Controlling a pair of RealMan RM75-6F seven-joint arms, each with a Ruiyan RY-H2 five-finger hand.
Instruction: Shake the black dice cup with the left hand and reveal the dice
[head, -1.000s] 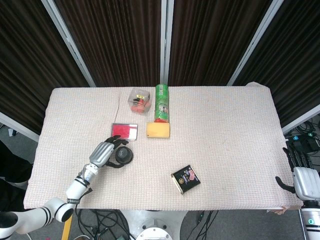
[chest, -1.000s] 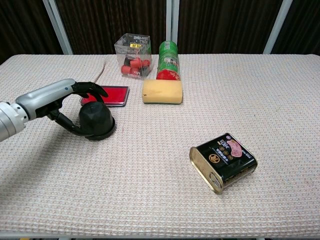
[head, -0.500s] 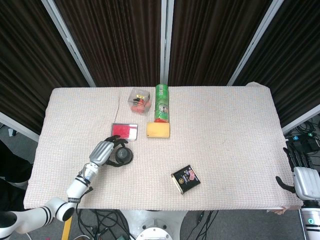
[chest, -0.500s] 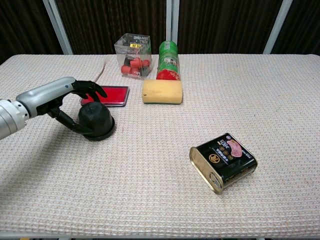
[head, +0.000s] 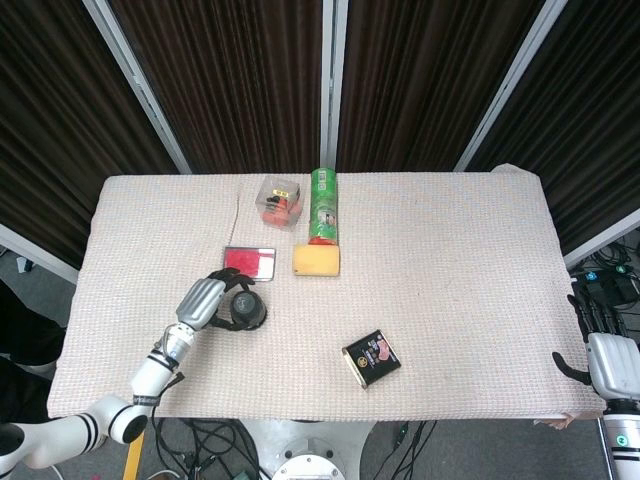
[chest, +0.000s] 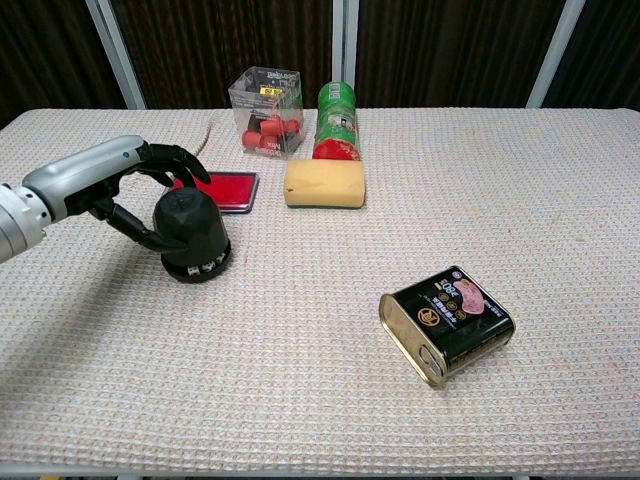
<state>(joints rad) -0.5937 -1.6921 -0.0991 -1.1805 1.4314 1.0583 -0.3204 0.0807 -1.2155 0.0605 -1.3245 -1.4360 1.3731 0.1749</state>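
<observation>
The black dice cup (chest: 190, 222) stands left of the table's middle, also seen from above as the cup (head: 246, 309). My left hand (chest: 115, 178) grips it from the left, fingers over the top and thumb low against its side. The cup is raised a little off its black base (chest: 188, 272), and white dice (chest: 205, 266) show along its lower edge. The left hand (head: 203, 302) lies just left of the cup in the head view. My right hand (head: 608, 362) hangs off the table's right edge, holding nothing, its fingers apart.
Behind the cup lies a flat red case (chest: 226, 191). Further back stand a clear box of red pieces (chest: 266, 98), a green can on its side (chest: 337, 118) and a yellow sponge (chest: 324, 184). A black meat tin (chest: 447, 322) lies front right.
The left hand has lifted the cup slightly off its base, so white dice now show beneath it. The right hand has not moved.
</observation>
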